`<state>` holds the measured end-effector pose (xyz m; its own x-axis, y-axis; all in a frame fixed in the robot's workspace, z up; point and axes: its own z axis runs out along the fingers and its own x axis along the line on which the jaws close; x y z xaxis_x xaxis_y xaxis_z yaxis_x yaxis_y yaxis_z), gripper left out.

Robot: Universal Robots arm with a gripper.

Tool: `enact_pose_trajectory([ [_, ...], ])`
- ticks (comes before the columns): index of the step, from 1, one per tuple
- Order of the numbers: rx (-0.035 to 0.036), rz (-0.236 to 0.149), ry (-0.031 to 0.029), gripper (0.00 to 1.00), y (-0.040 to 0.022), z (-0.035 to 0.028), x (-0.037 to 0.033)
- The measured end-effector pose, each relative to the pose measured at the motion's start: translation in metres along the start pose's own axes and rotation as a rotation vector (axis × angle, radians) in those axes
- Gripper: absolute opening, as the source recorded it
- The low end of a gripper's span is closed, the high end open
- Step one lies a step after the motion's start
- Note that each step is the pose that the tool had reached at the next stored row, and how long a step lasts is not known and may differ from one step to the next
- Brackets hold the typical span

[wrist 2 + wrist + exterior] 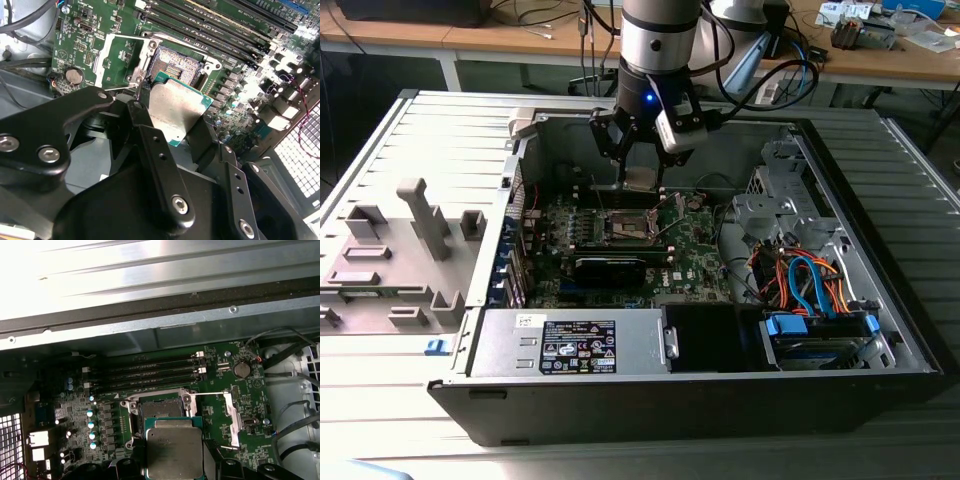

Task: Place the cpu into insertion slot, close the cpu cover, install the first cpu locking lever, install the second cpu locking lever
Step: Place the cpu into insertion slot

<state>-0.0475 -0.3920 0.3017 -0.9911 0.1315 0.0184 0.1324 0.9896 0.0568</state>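
Note:
My gripper (640, 168) is shut on the cpu (640, 180), a flat square chip with a silver-grey top, held level between the two black fingers (146, 127). The cpu (176, 112) hangs a little above the motherboard and just beside the insertion slot (176, 61), overlapping one of its edges. The insertion slot (159, 410) lies bare, with a dark centre and a shiny metal rim. The cpu cover (122, 56), a thin silvery frame, is swung open to one side of the slot. In the first wrist view the cpu (174, 450) sits against the slot's near edge, and the cpu cover (231, 412) stands beside it with thin wire levers sticking out.
The open computer case (880, 330) surrounds the motherboard. A long black card (610, 268) lies just in front of the slot, with memory slots (150, 372) behind it. A power supply (570, 345) and a drive bay with cables (810, 290) fill the front. A grey fixture (400, 250) stands outside on the exterior view's left.

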Motion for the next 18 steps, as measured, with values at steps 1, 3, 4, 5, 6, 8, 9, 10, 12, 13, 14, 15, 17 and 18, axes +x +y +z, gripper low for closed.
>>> enact_pose_trajectory([
  [1,-0.0001,0.001,0.0000,0.55,0.0000,0.0000,0.0000],
  [3,0.0000,0.002,-0.0001,0.55,0.0000,0.0000,0.0000],
  [4,0.0000,0.003,-0.0001,0.55,0.0000,0.0000,0.0000],
  [5,-0.0001,0.004,-0.0002,0.55,0.0000,0.0000,0.0000],
  [6,-0.0001,0.004,-0.0002,0.55,0.0000,0.0000,0.0000],
  [8,-0.0001,0.006,-0.0003,0.55,0.0000,0.0000,0.0000],
  [9,-0.0001,0.007,-0.0004,0.55,0.0000,0.0000,0.0000],
  [10,-0.0001,0.008,-0.0004,0.55,0.0000,0.0000,0.0000],
  [12,-0.0001,0.009,-0.0005,0.55,0.0000,0.0000,0.0000],
  [13,-0.0002,0.011,-0.0006,0.55,0.0000,0.0001,0.0000],
  [14,-0.0002,0.011,-0.0006,0.55,0.0000,0.0001,0.0000],
  [15,-0.0001,0.012,-0.0006,0.55,0.0000,0.0001,0.0000],
  [17,-0.0002,0.013,-0.0008,0.55,0.0000,0.0001,0.0000],
  [18,-0.0002,0.014,-0.0007,0.55,0.0000,0.0001,0.0000],
])
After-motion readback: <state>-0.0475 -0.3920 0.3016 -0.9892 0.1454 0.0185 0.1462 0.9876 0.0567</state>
